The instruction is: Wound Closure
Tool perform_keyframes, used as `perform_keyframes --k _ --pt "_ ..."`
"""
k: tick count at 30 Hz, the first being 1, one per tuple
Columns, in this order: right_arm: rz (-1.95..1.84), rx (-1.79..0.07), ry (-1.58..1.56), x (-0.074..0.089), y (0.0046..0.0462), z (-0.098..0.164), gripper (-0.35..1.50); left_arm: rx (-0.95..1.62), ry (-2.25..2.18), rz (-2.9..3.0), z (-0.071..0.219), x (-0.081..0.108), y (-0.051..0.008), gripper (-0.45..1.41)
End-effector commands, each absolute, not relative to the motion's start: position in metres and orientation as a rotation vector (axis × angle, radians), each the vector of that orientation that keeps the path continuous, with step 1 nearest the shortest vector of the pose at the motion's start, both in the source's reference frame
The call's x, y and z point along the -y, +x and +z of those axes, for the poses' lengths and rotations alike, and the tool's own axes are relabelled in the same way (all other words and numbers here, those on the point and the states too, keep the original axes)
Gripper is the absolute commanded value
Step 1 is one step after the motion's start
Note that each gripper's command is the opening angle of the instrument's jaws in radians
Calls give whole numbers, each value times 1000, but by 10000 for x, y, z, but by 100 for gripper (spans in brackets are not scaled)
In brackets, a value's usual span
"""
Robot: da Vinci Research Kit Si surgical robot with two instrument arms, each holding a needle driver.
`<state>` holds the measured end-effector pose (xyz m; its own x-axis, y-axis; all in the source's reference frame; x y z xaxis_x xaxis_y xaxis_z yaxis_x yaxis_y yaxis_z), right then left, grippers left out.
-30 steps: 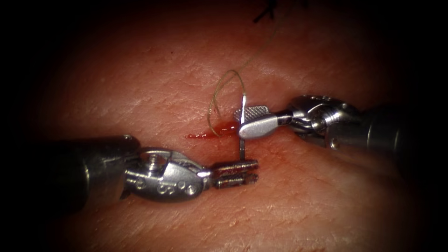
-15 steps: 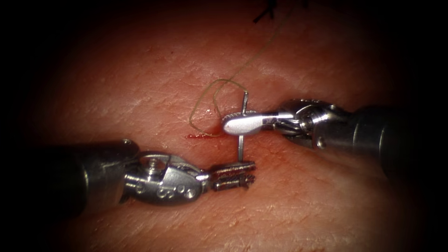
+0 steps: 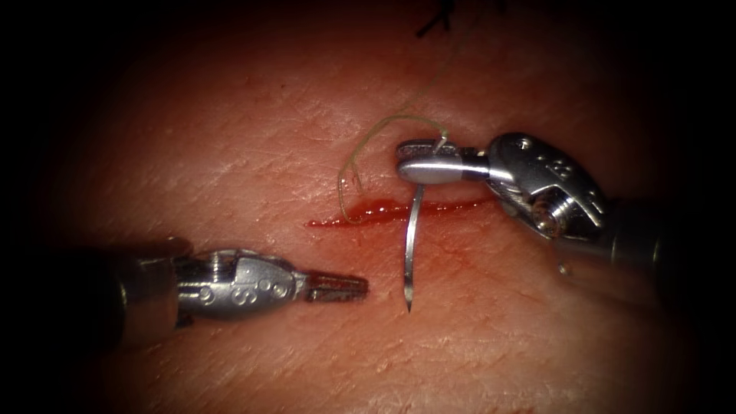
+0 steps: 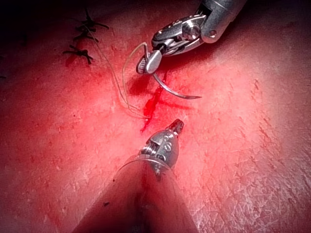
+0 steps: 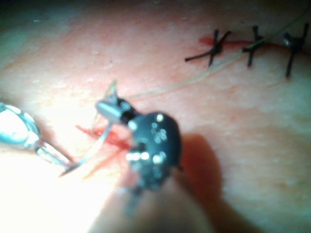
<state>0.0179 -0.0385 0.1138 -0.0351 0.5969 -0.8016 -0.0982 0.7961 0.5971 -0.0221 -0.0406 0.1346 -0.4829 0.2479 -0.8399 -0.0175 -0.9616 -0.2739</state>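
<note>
Nearest you, your left tool (image 3: 337,287) lies low over the tissue (image 3: 230,153), jaws pressed together on nothing, just left of the needle's point. A second ago those jaws were spread beside the needle (image 3: 411,249); now they sit apart from it. The needle hangs free of the tissue, crossing the red fluid (image 3: 383,212) along the cut. Your right tool (image 3: 418,163) pinches it near the thread end of its curve, the point hanging down towards you. The thread (image 3: 368,142) loops left of that tool and runs off towards the dark tied stitches (image 5: 252,46) farther along. So several stitches are done, and the cut here lies unclosed. Where the thread enters the tissue is hard to make out.
</note>
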Motion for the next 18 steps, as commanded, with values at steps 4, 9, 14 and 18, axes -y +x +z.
perform_keyframes --k 4,9,14,18 --pt "526 -1519 316 386 186 1142 -35 395 -1462 2508 1373 399 -218 -45" --pt "431 -1520 175 387 192 1136 -35 392 -1428 2494 1391 380 -211 -45" --pt "301 -1536 32 385 198 1127 -35 380 -1420 2493 1401 367 -212 -45" --pt "204 -1542 -81 387 203 1123 -35 375 -1418 2493 1406 363 -215 -45"
